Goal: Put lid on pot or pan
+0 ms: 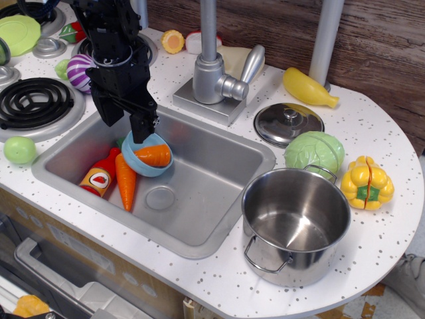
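**Counting what's on the counter**

I'm counting one steel pot (296,226) and one steel lid (288,123) beside the sink (219,159), which I'm seeing as a single basin with one faucet (214,73). I'm tallying two carrots, one (125,181) lying in the basin and one (153,155) in the one blue bowl (146,157). I'm also counting one ketchup bottle (99,175), one green cabbage (315,151), one yellow pepper (366,182), one yellow squash (309,88), one purple striped vegetable (79,72), one lime-green ball (20,150), one green plate (18,33) and one gripper (126,123). I'm making out three burner coils, the nearest (34,104) in full.
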Available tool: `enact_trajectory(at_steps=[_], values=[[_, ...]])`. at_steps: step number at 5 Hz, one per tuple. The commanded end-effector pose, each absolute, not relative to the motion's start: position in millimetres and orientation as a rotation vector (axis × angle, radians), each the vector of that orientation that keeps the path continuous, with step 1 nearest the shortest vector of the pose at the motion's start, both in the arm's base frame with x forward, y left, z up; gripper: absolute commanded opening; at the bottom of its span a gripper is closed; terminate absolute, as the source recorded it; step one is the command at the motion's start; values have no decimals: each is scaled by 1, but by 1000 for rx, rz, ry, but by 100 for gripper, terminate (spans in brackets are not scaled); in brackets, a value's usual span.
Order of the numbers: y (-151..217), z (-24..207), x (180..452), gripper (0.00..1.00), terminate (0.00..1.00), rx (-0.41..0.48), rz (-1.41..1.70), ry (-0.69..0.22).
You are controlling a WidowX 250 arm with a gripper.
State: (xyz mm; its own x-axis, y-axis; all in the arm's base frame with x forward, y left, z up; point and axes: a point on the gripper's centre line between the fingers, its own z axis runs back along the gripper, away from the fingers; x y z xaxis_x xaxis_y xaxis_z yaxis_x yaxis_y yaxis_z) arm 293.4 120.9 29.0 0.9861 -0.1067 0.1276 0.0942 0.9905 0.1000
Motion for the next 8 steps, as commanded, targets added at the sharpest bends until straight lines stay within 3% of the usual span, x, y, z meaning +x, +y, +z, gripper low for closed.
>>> enact_trajectory(at_steps=[1, 3, 5, 6, 7, 8], values=[[121, 29, 293, 100, 0, 94, -101, -133], [72, 49, 332, 100, 0, 113, -54, -168], [-5, 79, 365, 100, 0, 117, 24, -213], [-18, 84, 380, 100, 0, 91, 24, -221], [-20, 74, 405, 100, 0, 135, -2, -252], [-16, 65, 422, 100, 0, 120, -19, -270]])
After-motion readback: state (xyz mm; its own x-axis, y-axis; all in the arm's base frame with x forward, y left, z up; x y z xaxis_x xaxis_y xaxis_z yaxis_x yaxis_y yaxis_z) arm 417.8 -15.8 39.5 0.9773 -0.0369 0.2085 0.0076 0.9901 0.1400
